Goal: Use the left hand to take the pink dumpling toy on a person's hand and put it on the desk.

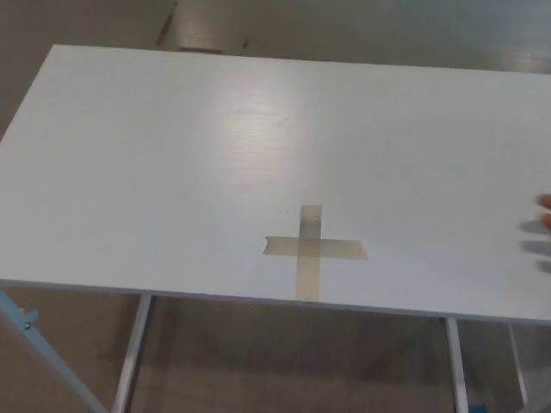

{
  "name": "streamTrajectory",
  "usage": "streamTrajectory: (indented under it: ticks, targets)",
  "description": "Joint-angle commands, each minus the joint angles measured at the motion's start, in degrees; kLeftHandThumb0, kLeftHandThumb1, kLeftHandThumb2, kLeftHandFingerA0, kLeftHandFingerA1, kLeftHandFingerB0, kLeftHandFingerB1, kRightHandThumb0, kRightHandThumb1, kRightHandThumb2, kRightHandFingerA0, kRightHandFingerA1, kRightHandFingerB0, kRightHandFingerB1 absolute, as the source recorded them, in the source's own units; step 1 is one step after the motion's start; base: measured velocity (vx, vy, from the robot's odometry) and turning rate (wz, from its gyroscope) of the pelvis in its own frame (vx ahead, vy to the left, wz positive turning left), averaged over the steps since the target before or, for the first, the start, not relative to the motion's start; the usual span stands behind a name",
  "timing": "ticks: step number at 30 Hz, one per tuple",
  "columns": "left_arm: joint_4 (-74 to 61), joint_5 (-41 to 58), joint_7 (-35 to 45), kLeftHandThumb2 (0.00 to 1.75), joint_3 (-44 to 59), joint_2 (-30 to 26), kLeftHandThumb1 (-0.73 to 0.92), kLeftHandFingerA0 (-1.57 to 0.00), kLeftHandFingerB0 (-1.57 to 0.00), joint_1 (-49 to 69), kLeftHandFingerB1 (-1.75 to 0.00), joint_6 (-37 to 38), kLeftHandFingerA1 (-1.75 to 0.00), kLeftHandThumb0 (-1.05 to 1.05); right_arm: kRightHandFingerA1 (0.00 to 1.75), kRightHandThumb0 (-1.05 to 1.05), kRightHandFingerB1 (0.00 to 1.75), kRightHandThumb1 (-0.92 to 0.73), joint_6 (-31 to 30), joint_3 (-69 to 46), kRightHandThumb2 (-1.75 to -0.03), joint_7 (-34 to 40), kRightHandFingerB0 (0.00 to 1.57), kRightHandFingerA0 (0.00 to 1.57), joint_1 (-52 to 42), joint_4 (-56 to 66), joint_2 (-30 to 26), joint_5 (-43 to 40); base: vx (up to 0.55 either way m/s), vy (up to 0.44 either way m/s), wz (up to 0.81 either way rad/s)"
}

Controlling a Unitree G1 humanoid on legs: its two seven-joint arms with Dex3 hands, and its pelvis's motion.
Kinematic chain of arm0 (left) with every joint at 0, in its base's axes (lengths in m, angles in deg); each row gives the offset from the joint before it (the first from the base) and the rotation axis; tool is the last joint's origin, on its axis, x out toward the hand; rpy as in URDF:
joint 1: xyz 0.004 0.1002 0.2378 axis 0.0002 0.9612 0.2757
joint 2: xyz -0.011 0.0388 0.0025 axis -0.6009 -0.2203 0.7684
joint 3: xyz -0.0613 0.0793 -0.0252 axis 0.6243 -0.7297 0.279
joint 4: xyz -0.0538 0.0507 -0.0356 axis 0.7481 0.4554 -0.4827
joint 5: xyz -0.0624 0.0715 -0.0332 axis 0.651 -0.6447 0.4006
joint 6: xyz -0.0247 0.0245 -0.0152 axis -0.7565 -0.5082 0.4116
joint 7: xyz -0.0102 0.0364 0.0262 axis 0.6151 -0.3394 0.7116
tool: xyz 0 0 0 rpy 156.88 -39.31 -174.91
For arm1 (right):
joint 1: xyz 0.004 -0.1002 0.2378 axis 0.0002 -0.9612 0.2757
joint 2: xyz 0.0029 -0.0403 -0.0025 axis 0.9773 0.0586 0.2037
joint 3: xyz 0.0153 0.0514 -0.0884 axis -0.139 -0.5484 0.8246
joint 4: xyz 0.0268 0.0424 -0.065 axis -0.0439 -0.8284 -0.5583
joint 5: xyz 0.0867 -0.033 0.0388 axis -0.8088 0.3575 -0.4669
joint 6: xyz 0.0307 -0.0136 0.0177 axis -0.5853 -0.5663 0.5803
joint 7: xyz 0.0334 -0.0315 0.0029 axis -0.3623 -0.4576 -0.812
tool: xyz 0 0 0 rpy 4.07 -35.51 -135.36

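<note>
white desk (172, 155) fills view, tape cross (312, 249) near front edge. blurred pinkish sliver (544, 211) cut off at right edge, maybe person's fingertips, unclear. pink dumpling toy not visible. neither robot hand in frame, so state unknown.

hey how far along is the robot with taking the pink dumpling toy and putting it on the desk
Nothing looks done yet. The white rectangular desk carries only a tan tape cross, and no toy rests on it. In hand: something pink and blurred is just entering at the right edge; whether it is the toy or a person's fingers cannot be told. Neither robot hand is in view. Left: the whole take and the placing.
</note>
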Motion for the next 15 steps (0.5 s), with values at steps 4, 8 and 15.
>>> streamTrajectory:
  ticks: [4, 8, 15]
  targets:
    - [1.78, 0.69, 0.61, 0.73, -0.49, -0.25, 0.51, -0.65, -0.48, -0.12, -0.48, 2.21, -0.55, -0.39, 0.45, -0.21, 0.45, -0.63, 0.33, -0.80, -0.58, -0.29, 0.58, 0.60, -0.17, -1.06, -0.09, -1.66, 0.00, 0.000, 0.00]
    - [1.90, 0.86, 0.43, 0.73, -0.54, -0.21, 0.51, -0.65, -0.48, -0.03, -0.48, 2.59, -0.55, -0.39, 0.45, -0.21, 0.46, -0.63, 0.42, -0.80, -0.58, -0.41, 0.58, 0.60, -0.13, -1.19, -0.14, -1.65, 0.00, 0.000, 0.00]
    - [2.18, 0.87, 0.31, 0.73, -0.68, -0.14, 0.51, -0.65, -0.48, -0.21, -0.48, 2.85, -0.55, -0.39, 0.45, -0.21, 0.46, -0.63, 0.49, -0.72, -0.58, -0.85, 0.58, 0.60, -0.10, -1.16, -0.29, -1.59, 0.00, 0.000, 0.00]
